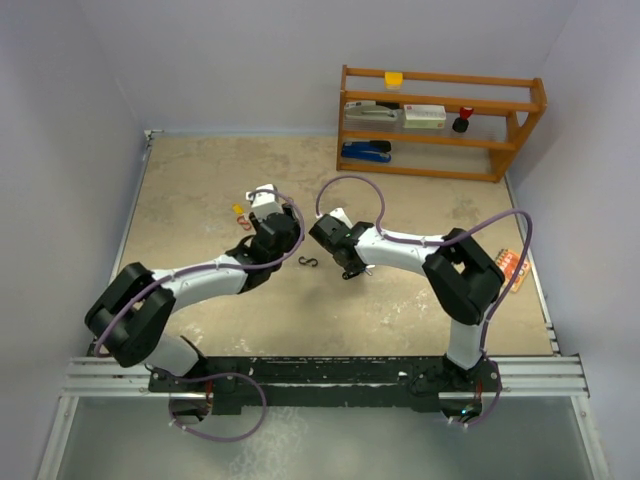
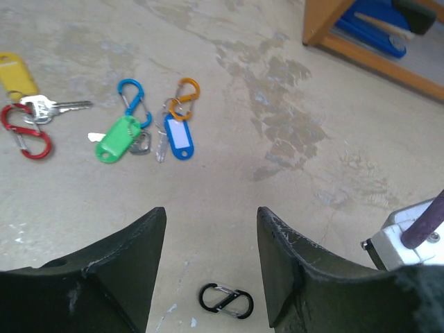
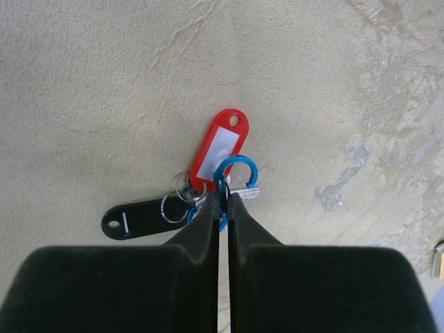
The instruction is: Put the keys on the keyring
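Now my right gripper [image 3: 223,202] pinches the blue S-shaped metal clip [image 3: 237,168] with the red-tagged silver key [image 3: 218,149], so my released left gripper [image 2: 211,229] should next fetch the green-tagged key [image 2: 116,139].

yellow key [image 2: 41,107], green key [image 2: 118,139], blue key [image 2: 179,139] (all lying flat)

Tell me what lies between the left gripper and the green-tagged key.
Nothing: the left wrist view shows bare table between the left gripper and the green-tagged key.
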Robot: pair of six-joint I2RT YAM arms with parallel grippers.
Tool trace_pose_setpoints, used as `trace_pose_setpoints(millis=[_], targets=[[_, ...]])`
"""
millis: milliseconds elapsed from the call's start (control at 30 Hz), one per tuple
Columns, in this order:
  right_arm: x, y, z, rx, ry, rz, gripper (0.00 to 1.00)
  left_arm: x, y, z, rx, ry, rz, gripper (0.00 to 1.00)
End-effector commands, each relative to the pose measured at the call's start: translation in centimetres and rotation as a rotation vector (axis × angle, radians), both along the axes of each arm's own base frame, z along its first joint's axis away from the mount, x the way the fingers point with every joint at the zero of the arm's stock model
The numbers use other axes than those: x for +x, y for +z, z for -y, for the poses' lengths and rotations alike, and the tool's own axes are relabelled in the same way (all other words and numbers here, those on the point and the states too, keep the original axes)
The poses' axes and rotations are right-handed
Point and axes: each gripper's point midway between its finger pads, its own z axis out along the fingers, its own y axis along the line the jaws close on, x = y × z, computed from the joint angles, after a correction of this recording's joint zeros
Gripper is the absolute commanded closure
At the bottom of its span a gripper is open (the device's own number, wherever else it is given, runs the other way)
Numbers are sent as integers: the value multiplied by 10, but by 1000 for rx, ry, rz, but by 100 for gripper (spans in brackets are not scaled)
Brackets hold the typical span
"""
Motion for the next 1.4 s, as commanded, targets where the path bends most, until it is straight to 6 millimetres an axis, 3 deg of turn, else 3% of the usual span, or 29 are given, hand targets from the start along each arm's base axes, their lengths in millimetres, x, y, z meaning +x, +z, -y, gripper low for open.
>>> trace_pose_setpoints(millis=[0,333,1367], targets=[[6,6,-6,11,-21,26,100,1,28,-29,-47,129,82,46],[8,0,-8,3,-19,21,100,-6,40,-58,-68,216,122,44],[20,12,-14,11,-46,78,100,-5,31,-59,-66,211,105,44]])
